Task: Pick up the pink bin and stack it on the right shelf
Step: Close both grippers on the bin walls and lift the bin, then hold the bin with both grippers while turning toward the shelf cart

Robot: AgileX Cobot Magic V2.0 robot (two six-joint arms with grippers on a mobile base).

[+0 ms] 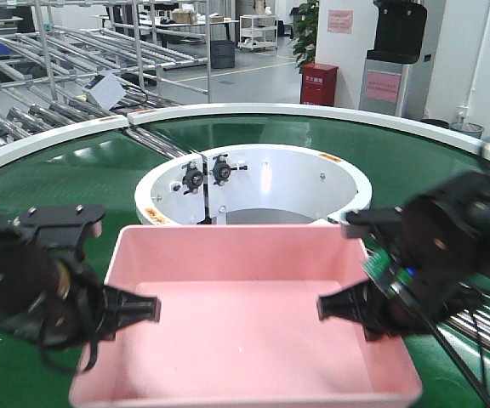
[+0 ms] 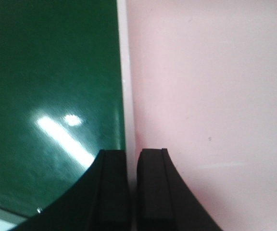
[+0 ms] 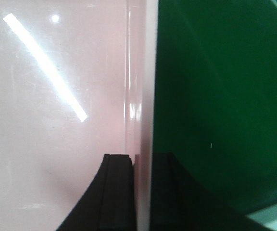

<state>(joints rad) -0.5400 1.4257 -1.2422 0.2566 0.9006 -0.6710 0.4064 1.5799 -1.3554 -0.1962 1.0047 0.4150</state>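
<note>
Pink bin (image 1: 245, 340): held up above the green table (image 1: 58, 170), near the white hub (image 1: 351, 180).
Left pincer (image 2: 132, 159): clamped on the bin's left wall.
Right pincer (image 3: 142, 161): clamped on the bin's right wall.

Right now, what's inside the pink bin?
The shallow pale pink plastic bin holds nothing loose: bare floor, plus one finger each of left tool and right tool. Floor beneath those fingers is covered.

The pink bin's (image 3: 56, 144) rim is clamped between the right hand's (image 3: 142, 163) two black fingers (image 3: 117, 192): one is set inside against the pink wall, the other outside above the green surface (image 3: 225, 96). A bright light streak is reflected in the bin's floor.
</note>
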